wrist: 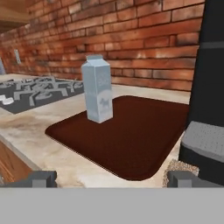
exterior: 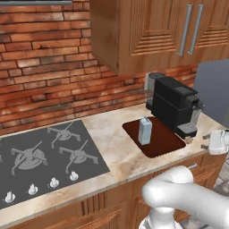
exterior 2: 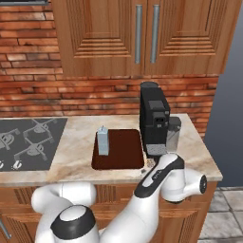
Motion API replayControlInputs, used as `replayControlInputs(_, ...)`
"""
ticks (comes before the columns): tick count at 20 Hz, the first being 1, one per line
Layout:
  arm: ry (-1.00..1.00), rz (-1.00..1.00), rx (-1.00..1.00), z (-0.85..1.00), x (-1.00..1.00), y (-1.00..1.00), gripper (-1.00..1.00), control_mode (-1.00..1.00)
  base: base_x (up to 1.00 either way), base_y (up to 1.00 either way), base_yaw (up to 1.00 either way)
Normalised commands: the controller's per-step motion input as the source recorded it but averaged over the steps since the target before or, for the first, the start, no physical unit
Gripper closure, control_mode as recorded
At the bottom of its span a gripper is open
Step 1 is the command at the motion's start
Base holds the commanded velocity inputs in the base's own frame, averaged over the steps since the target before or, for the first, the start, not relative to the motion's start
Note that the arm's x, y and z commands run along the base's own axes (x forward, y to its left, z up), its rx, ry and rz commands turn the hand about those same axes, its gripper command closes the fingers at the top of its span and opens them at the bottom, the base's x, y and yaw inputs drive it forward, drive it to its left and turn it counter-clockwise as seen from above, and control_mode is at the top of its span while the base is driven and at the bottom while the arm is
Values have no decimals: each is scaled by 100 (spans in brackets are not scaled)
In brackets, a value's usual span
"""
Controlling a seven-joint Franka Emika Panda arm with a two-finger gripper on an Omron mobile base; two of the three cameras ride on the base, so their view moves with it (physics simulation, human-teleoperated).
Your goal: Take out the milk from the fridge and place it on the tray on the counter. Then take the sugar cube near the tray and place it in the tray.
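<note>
The two-finger gripper (wrist: 111, 178) hangs with its jaws spread wide and nothing between them, low at the front edge of the beige marbled stone counter (wrist: 30, 120). Its dark fingertips (wrist: 41, 178) frame the near rim of the flat dark reddish-brown tray (wrist: 131, 140). On that tray, toward its far left part, the small pale blue-grey milk carton (wrist: 98, 89) stands upright, well apart from the gripper. So the first half of the job looks finished, and the step in hand appears to be the sugar.

Just beside the tray's near right corner, in front of the big black coffee machine (exterior 2: 154, 121), a small speckled tan patch (wrist: 175, 166) lies on the stone, close to the right fingertip. This is probably the sugar cube (exterior: 188, 140), which in the left base view shows as a tiny tan speck by the machine's foot. The next move likely calls for shifting right and down to centre the jaws over that speck, then closing gently. The machine's grey drip base (wrist: 204, 139) crowds the approach.

Farther left lies the grey-black cooktop (exterior: 44, 156).
</note>
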Motion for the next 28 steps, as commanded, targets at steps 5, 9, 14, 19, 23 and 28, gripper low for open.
replayControlInputs(5,0,0,5,-7,31,5,-100,-100,0,0,0)
replayControlInputs(9,0,0,0,-15,36,12,-100,-100,0,0,0)
replayControlInputs(14,0,-1,0,-14,28,0,-100,-100,0,0,0)
replayControlInputs(19,0,-4,0,-15,26,0,-100,-100,0,0,0)
replayControlInputs(23,0,-9,0,-14,19,0,-100,-100,0,0,0)
replayControlInputs(28,0,-13,0,-10,4,0,-100,-100,0,0,0)
